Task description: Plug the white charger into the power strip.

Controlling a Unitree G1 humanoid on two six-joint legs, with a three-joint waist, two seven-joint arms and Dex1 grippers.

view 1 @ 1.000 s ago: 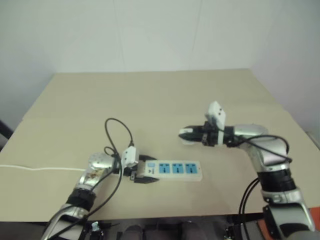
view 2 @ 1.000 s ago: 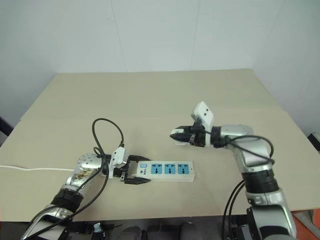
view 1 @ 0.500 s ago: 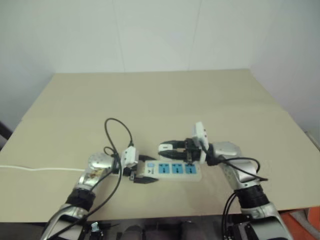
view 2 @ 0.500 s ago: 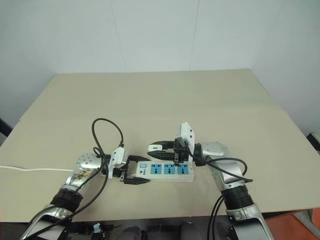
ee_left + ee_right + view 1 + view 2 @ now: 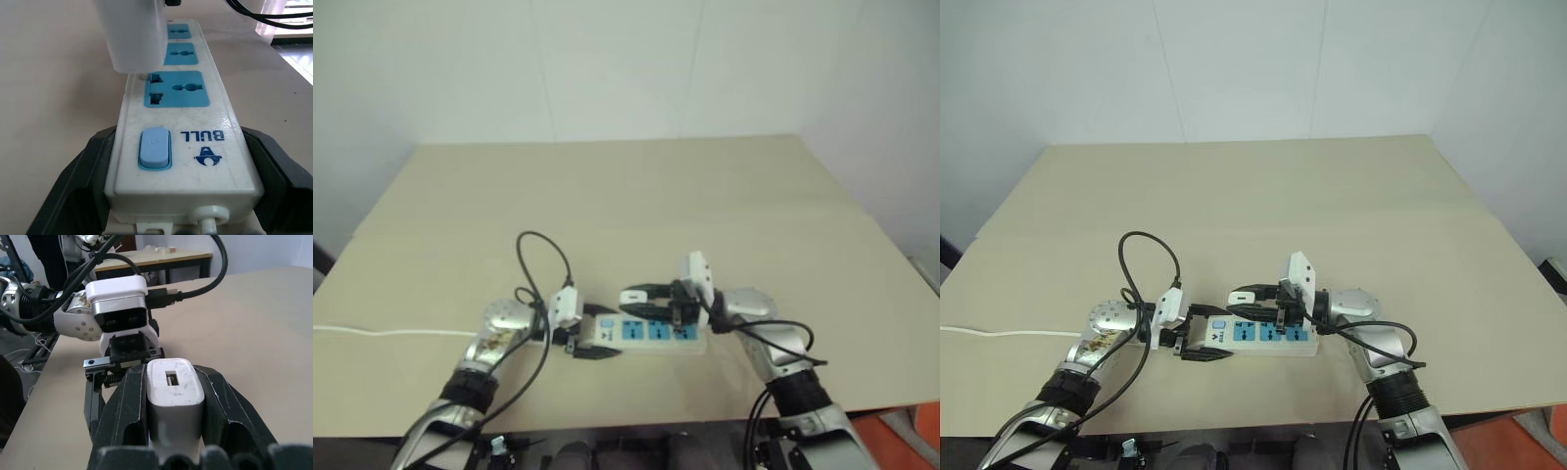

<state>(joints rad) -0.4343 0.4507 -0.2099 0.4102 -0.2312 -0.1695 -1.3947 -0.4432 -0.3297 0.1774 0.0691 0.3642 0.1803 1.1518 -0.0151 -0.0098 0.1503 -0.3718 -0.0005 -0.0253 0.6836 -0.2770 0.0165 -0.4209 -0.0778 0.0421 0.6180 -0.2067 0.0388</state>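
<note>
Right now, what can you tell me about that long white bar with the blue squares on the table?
It is a power strip: a long, flat bar of glossy white plastic lying on the tan table. It carries three blue socket panels in a row, a pale blue switch and a "BULL" logo at one end, where a thin white cord leaves it. The left gripper clamps that switch end between its black fingers. The white charger, held by the right gripper, hovers just above the sockets.

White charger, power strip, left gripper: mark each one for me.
white charger (image 5: 174,387), right wrist view, its top face.
power strip (image 5: 178,142), left wrist view, its upper face.
left gripper (image 5: 1197,345), right eye view, between fingertips.
</note>
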